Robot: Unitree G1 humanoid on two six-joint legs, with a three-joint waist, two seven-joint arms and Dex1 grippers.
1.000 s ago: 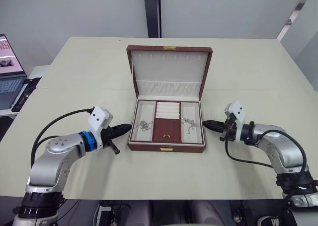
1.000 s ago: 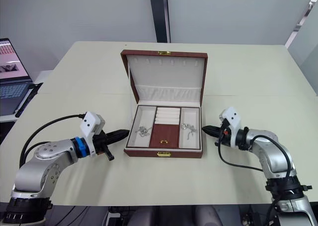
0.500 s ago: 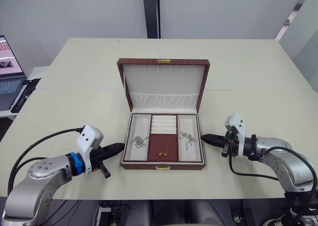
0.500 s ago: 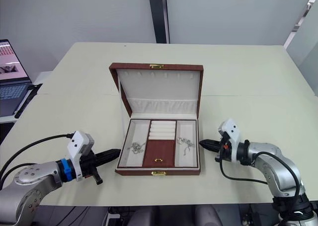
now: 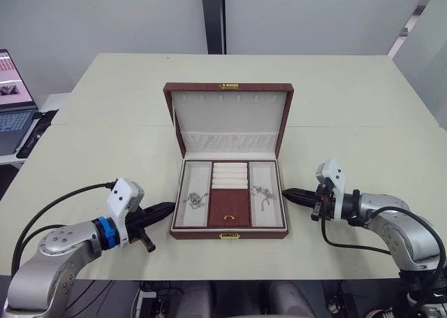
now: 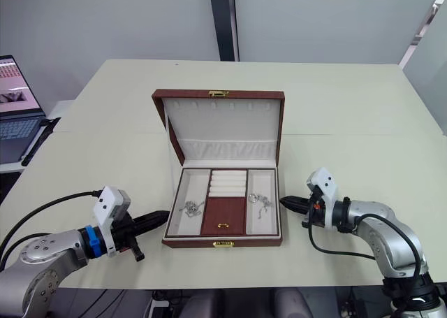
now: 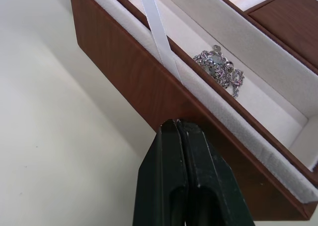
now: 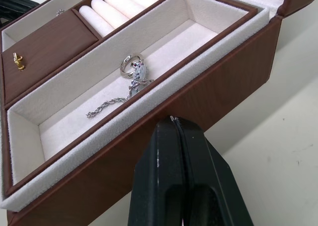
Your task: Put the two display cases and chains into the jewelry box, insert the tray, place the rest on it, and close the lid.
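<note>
A jewelry box (image 5: pixel 229 234) stood open near the front edge of a pale counter (image 5: pixel 349 101), its tray (image 5: pixel 230 203) already seated inside and its lid (image 5: pixel 228 119) raised upright behind it. The left gripper (image 5: pixel 166 209) and the right gripper (image 5: pixel 290 193) flanked the box, each pointing inward at a side wall, jaws pressed fully together and holding nothing. That symmetrical stance suggested the arms were bracing or squaring the box from both sides ahead of closing the lid, the one step apparently left; whether either tip actually touched the wood could not be told.

The box was reddish-brown with a cream lining and a small gold clasp (image 5: pixel 228 235) at its front centre. The tray inside split into three sections: the middle one carried cream ring rolls (image 8: pixel 114 5) above a brown panel (image 5: pixel 229 207) with a gold pull (image 8: pixel 19 60), while each outer section held loose silver pieces. A tangle of silver chain (image 7: pixel 218 69) lay in the section on the box's left side, and a ring with a thin chain (image 8: pixel 130 77) lay in the section on its right. A white ribbon stay (image 7: pixel 158 35) ran from the box wall up toward the lid. The lid's inner face showed a gathered pocket (image 5: pixel 229 142). A laptop (image 5: pixel 14 115) sat well left of the box, off the counter.
</note>
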